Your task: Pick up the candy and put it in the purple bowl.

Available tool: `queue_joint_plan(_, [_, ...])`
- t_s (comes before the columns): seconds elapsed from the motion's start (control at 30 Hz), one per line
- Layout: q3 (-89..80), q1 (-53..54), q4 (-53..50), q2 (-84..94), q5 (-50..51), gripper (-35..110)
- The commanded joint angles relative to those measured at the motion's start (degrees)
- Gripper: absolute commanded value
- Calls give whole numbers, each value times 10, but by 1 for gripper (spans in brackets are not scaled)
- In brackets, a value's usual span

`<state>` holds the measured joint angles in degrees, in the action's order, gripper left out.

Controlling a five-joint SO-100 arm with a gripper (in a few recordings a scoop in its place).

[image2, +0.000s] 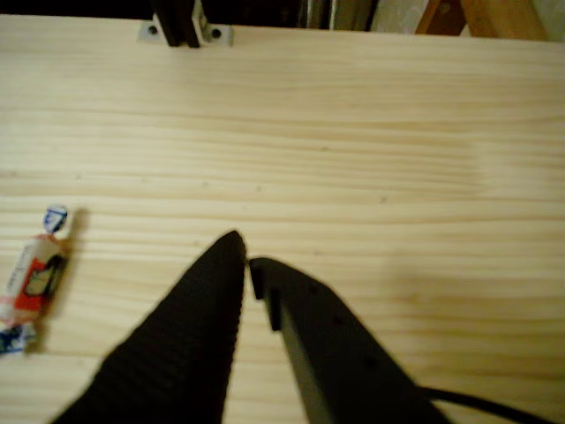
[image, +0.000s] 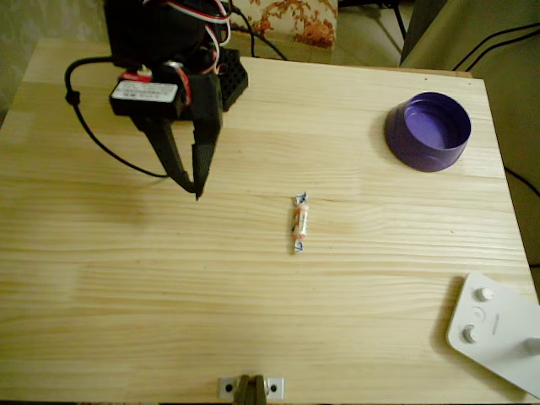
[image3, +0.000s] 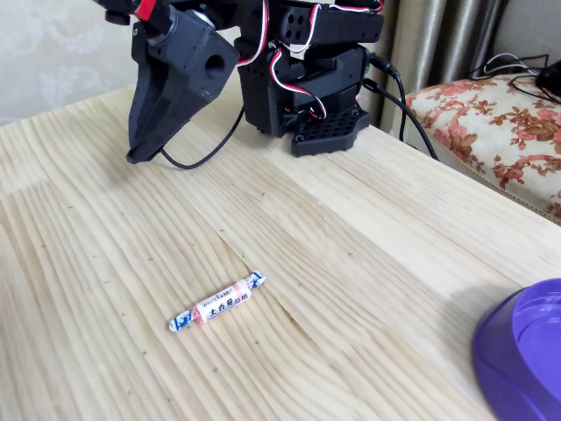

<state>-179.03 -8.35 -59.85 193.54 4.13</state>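
Note:
The candy, a small white sweet with an orange-red middle and bluish twisted ends, lies flat near the middle of the wooden table; it also shows as the candy at the left edge of the wrist view and the candy in the fixed view. The purple bowl stands at the back right and looks empty; its rim cuts into the fixed view's lower right corner. My black gripper hovers left of the candy, apart from it. Its tips nearly touch, holding nothing; gripper points down at the table.
A white device with knobs lies at the front right corner. A metal bracket sits at the front edge. The arm's black base and a black cable occupy the back left. The table is bare wood elsewhere.

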Motion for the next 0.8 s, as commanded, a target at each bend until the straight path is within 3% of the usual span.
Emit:
queue_joint_plan(0.0, [2,-8,-6,43,5,0])
queue_joint_plan(0.77, [1,-7,-6,45,5,0])
